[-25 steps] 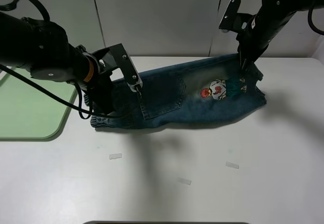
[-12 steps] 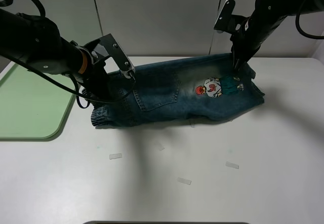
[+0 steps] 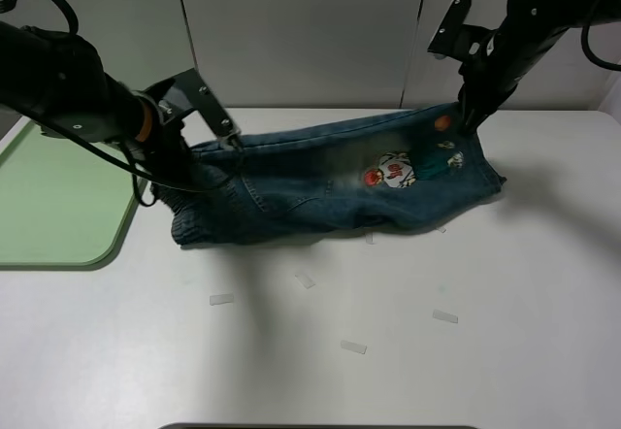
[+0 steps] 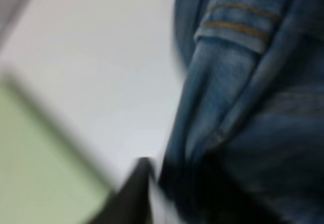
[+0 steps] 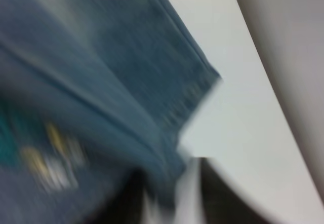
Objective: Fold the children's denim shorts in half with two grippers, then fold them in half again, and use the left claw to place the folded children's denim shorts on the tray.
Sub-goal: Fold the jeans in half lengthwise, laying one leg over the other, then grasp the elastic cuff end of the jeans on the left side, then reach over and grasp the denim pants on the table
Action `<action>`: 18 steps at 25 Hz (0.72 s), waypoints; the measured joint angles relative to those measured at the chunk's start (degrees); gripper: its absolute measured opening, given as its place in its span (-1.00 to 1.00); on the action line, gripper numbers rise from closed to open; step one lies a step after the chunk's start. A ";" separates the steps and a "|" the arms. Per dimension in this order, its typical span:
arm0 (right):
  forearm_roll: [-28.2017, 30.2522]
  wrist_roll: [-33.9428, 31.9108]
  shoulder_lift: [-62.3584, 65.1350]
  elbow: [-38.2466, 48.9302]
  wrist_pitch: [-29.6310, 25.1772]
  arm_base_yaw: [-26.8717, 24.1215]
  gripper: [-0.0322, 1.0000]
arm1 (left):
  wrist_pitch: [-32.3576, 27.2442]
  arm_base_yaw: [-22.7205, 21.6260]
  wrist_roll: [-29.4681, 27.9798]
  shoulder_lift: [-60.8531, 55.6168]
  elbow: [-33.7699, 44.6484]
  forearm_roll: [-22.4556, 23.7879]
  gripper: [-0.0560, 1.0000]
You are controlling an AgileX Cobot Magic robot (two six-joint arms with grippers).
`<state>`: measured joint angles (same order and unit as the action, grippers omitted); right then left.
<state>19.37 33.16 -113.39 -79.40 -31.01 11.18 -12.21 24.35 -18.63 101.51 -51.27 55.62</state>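
Note:
The children's denim shorts (image 3: 320,191) lie stretched across the middle of the table with the colourful cartoon patch (image 3: 393,172) facing up. Their back edge rises to both gripper tips. My left gripper (image 3: 172,154), the left claw with the orange ring, sits at the waistband end of that edge. My right gripper (image 3: 468,123) is at the leg end. Both wrist views are blurred: denim (image 4: 253,107) runs beside a dark finger (image 4: 134,188), and denim (image 5: 91,62) leads down to dark fingers (image 5: 217,193). How the jaws stand is unclear. The pale green tray (image 3: 58,206) lies far left.
Small pale scraps lie on the white table in front of the shorts (image 3: 221,300) (image 3: 353,347) (image 3: 444,316) (image 3: 305,280). A grey wall stands right behind the table. The tray's green (image 4: 30,173) shows blurred in the left wrist view.
The left gripper has moved left and slightly back with the shorts' upper edge. The denim has spread flatter, and the pocket and cartoon patch have shifted left.

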 joint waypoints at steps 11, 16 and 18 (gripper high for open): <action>-3.91 -1.71 0.10 -0.16 0.97 -2.56 0.40 | -0.81 -0.67 -0.16 0.00 0.26 0.00 0.98; -4.37 -1.71 0.10 -0.16 0.91 -2.56 0.40 | -0.03 -0.67 -0.16 -0.05 0.26 -2.02 0.98; -4.95 -1.71 0.10 -0.16 0.91 -2.56 0.40 | -2.33 -0.67 -0.16 -0.60 0.26 -3.38 0.98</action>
<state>14.42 31.46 -113.30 -79.56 -30.09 8.62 -14.55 23.68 -18.79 100.91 -51.01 52.24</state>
